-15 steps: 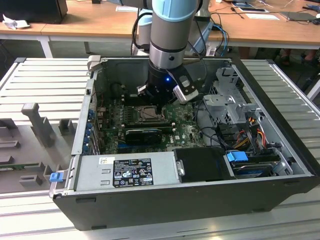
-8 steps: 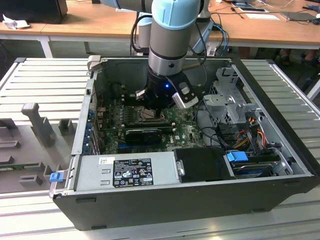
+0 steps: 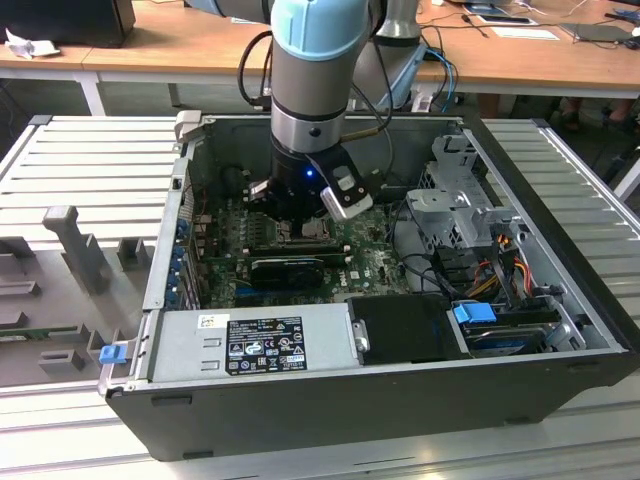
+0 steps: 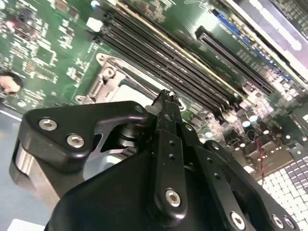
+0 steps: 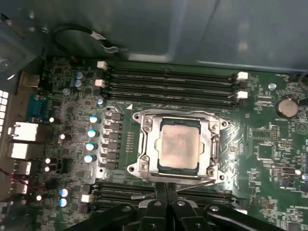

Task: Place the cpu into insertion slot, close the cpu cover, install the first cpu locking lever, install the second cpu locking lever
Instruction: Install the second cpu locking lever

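Observation:
The cpu (image 5: 179,143) lies flat in the insertion slot (image 5: 179,170), pale and square, on the green motherboard. The cpu cover (image 5: 144,144), a dull metal frame, lies closed over it, so just the chip's middle shows through the cut-out. My gripper (image 5: 166,188) sits at the socket's edge with its black fingers pressed together, shut. A thin metal locking lever (image 5: 197,185) runs along that edge up to the fingertips; I cannot tell whether they touch it. In the second wrist view the gripper (image 4: 166,97) hangs just over the cover (image 4: 113,79). The exterior view has the gripper (image 3: 300,222) low inside the case.
Black memory slots (image 5: 168,82) flank the socket on two sides. A long black ribbed card (image 3: 288,268) lies just in front of the gripper, then the power supply (image 3: 255,345). On the exterior view's right stand a drive cage (image 3: 460,210) and loose cables (image 3: 500,260).

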Robot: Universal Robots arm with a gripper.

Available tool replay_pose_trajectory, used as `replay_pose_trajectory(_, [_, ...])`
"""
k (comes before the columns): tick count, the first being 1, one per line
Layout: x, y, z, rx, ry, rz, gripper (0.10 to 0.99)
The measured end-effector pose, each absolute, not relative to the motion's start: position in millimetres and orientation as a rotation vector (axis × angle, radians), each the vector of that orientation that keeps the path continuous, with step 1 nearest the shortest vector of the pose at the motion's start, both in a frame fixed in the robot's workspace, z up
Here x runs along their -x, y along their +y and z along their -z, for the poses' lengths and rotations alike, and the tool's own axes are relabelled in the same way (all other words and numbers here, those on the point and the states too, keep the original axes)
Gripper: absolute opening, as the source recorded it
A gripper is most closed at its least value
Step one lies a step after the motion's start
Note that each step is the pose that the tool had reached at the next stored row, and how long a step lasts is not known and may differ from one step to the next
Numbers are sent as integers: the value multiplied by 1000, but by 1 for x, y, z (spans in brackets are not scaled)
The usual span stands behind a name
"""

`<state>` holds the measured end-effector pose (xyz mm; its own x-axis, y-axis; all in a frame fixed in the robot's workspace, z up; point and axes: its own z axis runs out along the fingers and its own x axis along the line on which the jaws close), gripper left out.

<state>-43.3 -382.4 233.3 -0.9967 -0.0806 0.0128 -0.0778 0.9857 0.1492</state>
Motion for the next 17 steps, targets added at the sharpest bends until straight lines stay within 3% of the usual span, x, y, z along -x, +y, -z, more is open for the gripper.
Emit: replay_pose_trajectory(17, [64,-388,-214,-137,-3108,274,106])
